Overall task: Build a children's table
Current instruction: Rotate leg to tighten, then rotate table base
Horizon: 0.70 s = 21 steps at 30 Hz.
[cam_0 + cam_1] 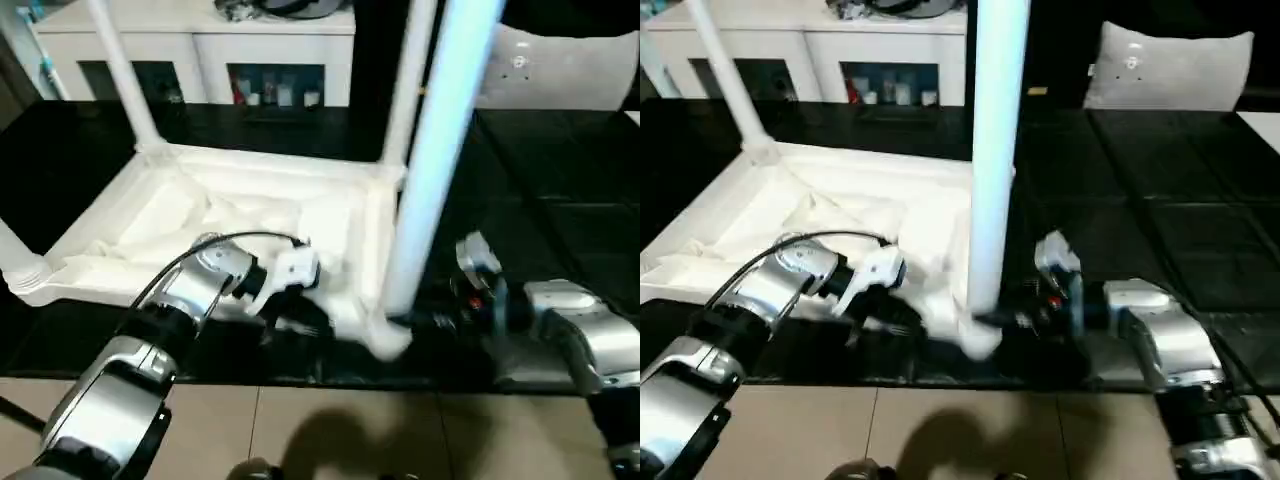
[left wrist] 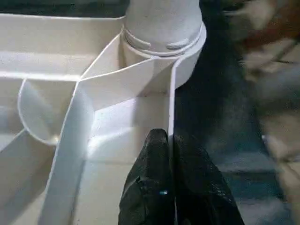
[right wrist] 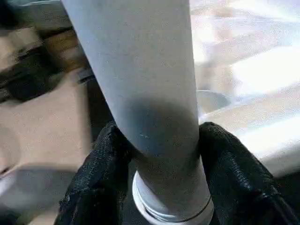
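The children's table lies upside down on a black surface, its ribbed white top (image 1: 150,215) facing up. White legs stand in the far-left socket (image 1: 120,70) and the far-right socket (image 1: 410,80). A stub of another leg (image 1: 18,262) shows at the near left. The near-right leg (image 1: 430,180) rises from its corner socket (image 2: 161,35). My left gripper (image 2: 169,138) is shut on the top's thin rim wall just beside that socket. My right gripper (image 3: 159,136) is closed around the base of the near-right leg, one black finger (image 3: 101,168) on each side.
A white cabinet (image 1: 200,50) with glass doors stands behind the black surface. A white cushion (image 1: 1170,65) sits at the back right. Beige floor (image 1: 350,430) runs along the black surface's front edge. A black cable (image 1: 200,250) arcs over my left wrist.
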Motion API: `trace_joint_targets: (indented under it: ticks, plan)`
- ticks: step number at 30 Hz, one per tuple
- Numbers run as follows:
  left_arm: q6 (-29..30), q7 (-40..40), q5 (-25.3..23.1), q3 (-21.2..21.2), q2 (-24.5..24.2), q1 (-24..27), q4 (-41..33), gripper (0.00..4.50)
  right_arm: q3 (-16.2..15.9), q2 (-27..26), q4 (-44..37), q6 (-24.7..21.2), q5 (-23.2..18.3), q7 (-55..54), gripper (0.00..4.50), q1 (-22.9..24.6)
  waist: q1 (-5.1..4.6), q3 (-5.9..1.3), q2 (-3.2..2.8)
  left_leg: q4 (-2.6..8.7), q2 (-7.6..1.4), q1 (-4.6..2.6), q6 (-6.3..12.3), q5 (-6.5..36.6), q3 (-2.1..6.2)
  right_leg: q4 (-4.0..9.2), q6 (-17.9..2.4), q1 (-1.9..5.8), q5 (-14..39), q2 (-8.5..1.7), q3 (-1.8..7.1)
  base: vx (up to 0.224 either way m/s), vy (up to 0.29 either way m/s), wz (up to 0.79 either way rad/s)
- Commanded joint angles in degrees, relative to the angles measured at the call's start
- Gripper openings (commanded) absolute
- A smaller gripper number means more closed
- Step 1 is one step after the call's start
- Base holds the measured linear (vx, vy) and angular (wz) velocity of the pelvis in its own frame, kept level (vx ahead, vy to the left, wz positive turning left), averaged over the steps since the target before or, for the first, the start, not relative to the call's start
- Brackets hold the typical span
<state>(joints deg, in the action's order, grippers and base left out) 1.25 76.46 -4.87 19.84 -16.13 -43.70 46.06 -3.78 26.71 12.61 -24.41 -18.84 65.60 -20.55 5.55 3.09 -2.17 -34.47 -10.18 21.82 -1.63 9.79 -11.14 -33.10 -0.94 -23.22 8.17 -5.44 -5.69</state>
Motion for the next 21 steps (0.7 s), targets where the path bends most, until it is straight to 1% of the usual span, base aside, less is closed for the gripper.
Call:
trace_joint_targets:
  ticks: [1, 2, 3, 4, 5, 6, 7, 9, 10, 11, 12, 13, 14, 15, 16, 17, 18, 21]
  plan:
    - [2.7, -7.9, 1.8, -1.9, 6.4, -3.2, 0.9, 0.0, -0.3, -3.9, 1.5, -3.0, 2.8, -10.9, 1.95, -2.2, -0.46, -3.77, 1.12, 4.18, -2.76, -1.48, 1.03, 16.9, 1.74, 5.5, -6.3, 2.33, 31.2, -4.01, 2.14, 0.0, 0.0, 0.0]
    - [3.7, -11.7, 1.7, -2.7, 7.9, -4.2, 2.3, 0.0, 0.3, -5.6, 2.1, -4.2, 4.1, -15.4, 1.94, -2.8, -0.78, -3.73, 1.04, 4.15, -2.72, -1.57, 0.89, 17.2, 1.72, 5.61, -6.2, 2.15, 31.3, -3.9, 2.12, 0.0, 0.0, 0.0]
    - [4.2, -14.0, 1.6, -3.1, 8.8, -4.9, 3.1, 0.0, 0.6, -6.6, 2.5, -4.9, 4.8, -18.2, 1.94, -3.2, -1.12, -3.82, 1.11, 4.12, -2.64, -1.53, 0.57, 17.3, 1.81, 5.47, -6.4, 2.19, 31.0, -3.8, 2.03, 0.0, 0.0, 0.0]
    - [5.2, -17.4, 1.6, -3.8, 10.3, -5.9, 4.4, 0.0, 1.9, -8.9, 3.5, -6.3, 6.3, -24.1, 1.93, -4.2, -1.79, -3.96, 1.1, 4.17, -2.47, -1.33, 0.37, 17.5, 1.96, 5.53, -6.2, 2.43, 30.3, -3.84, 1.88, 0.0, 0.0, 0.0]
    - [5.2, -17.4, 1.6, -3.8, 10.3, -5.9, 4.4, 0.0, 1.9, -8.9, 3.5, -6.3, 6.3, -24.1, 1.92, -4.2, -2.09, -3.9, 1.17, 4.14, -2.43, -1.4, 0.49, 17.8, 1.93, 5.58, -6.4, 2.28, 30.1, -3.84, 1.94, 0.0, 0.0, 0.0]
    - [5.2, -19.6, 1.5, -4.1, 11.2, -6.5, 5.4, 0.0, 2.8, -10.2, 4.5, -6.7, 7.1, -28.0, 1.91, -4.9, -2.5, -4.0, 1.14, 4.01, -2.22, -1.13, 1.06, 17.3, 1.89, 5.65, -6.6, 2.52, 29.6, -3.89, 1.92, 0.0, 0.0, 0.0]
    - [5.0, -24.1, 1.3, -5.2, 13.1, -7.8, 7.4, 0.0, 4.3, -12.7, 6.5, -6.8, 9.2, -36.0, 1.91, -6.4, -2.94, -4.08, 1.11, 3.89, -2.1, -1.01, 1.51, 16.2, 1.78, 5.63, -6.9, 2.41, 28.4, -3.83, 2.02, 0.0, 0.0, 0.0]
    - [4.5, -27.3, 1.2, -6.1, 14.7, -8.7, 8.9, 0.0, 5.6, -14.9, 7.6, -6.2, 9.5, -40.8, 1.91, -7.3, -3.3, -4.27, 1.14, 3.85, -2.0, -0.8, 1.61, 15.5, 1.83, 5.45, -7.2, 2.58, 27.1, -3.76, 1.94, 0.0, 0.0, 0.0]
    - [4.1, -28.4, 1.2, -6.5, 15.2, -9.0, 9.5, 0.0, 6.2, -15.8, 7.8, -5.8, 9.2, -42.1, 1.91, -7.5, -3.35, -4.38, 1.06, 3.75, -1.95, -0.79, 2.39, 14.4, 1.65, 5.45, -7.5, 2.73, 25.0, -3.67, 1.99, 0.0, 0.0, 0.0]
    - [3.8, -29.1, 1.0, -6.6, 15.6, -9.3, 10.0, 0.0, 6.4, -16.4, 7.8, -5.4, 9.3, -42.7, 1.91, -7.6, -3.28, -4.41, 1.12, 3.73, -1.94, -0.7, 2.8, 13.7, 1.57, 5.38, -7.7, 2.84, 24.1, -3.7, 2.06, 0.0, 0.0, 0.0]
    - [3.5, -29.6, 0.8, -6.6, 15.9, -9.5, 10.4, 0.0, 6.6, -17.0, 7.8, -5.0, 9.2, -43.1, 1.91, -7.6, -3.11, -4.66, 0.87, 3.68, -2.06, -0.63, 3.5, 12.1, 1.53, 4.98, -8.5, 2.95, 21.1, -3.71, 2.21, 0.0, 0.0, 0.0]
    - [3.2, -30.1, 0.6, -6.7, 16.2, -9.7, 10.7, 0.0, 6.8, -17.5, 7.8, -4.7, 9.4, -43.5, 2.45, -7.6, -3.07, -4.75, 0.89, 3.69, -2.13, -0.51, 3.84, 11.3, 1.54, 4.71, -9.0, 3.04, 19.3, -3.67, 2.24, 0.0, 0.0, 0.0]
    - [3.0, -30.3, 0.4, -6.6, 16.3, -9.7, 10.9, 0.0, 7.1, -17.9, 7.7, -4.3, 9.4, -43.8, 2.59, -7.5, -2.96, -4.86, 0.89, 3.68, -2.22, -0.4, 4.4, 9.7, 1.55, 4.24, -10.0, 3.17, 15.8, -3.54, 2.27, 0.0, 0.0, 0.0]
    - [3.0, -30.3, 0.4, -6.6, 16.3, -9.7, 10.9, 0.0, 7.1, -17.9, 7.7, -4.3, 9.4, -43.8, 2.59, -7.5, -2.87, -4.87, 0.84, 3.65, -2.26, -0.51, 4.99, 9.2, 1.43, 4.04, -10.9, 3.14, 13.9, -3.54, 2.33, 0.0, 0.0, 0.0]
    - [1.8, -30.2, -0.3, -6.1, 16.0, -9.6, 11.2, 0.0, 7.3, -18.2, 6.9, -4.1, 9.3, -43.9, 2.59, -7.1, -2.79, -4.83, 0.87, 3.66, -2.34, -0.51, 5.5, 9.0, 1.42, 3.98, -11.6, 3.23, 13.0, -3.6, 2.36, 0.0, 0.0, 0.0]
    - [0.9, -29.9, -0.6, -5.8, 15.7, -9.5, 11.6, 0.0, 7.3, -18.1, 6.5, -3.7, 9.5, -44.2, 2.8, -6.8, -2.73, -4.83, 0.85, 3.66, -2.36, -0.58, 5.61, 9.0, 1.4, 3.96, -11.9, 3.19, 12.8, -3.6, 2.36, 0.0, 0.0, 0.0]
    - [-0.1, -29.3, -1.0, -5.3, 15.1, -9.3, 11.9, 0.0, 7.1, -17.3, 6.1, -2.2, 10.0, -43.9, 2.94, -6.1, -2.5, -4.89, 0.86, 3.64, -2.44, -0.58, 5.71, 8.7, 1.39, 3.8, -12.1, 3.27, 12.2, -3.62, 2.4, 0.0, 0.0, 0.0]
    - [-2.0, -28.8, -1.7, -5.2, 14.3, -8.8, 12.0, 0.0, 7.0, -15.8, 5.5, 0.3, 10.3, -43.4, 3.13, -5.0, -2.11, -4.66, 0.85, 3.79, -2.57, -0.72, 5.43, 9.9, 1.33, 4.0, -11.8, 3.25, 13.5, -3.74, 2.45, 0.0, 0.0, 0.0]
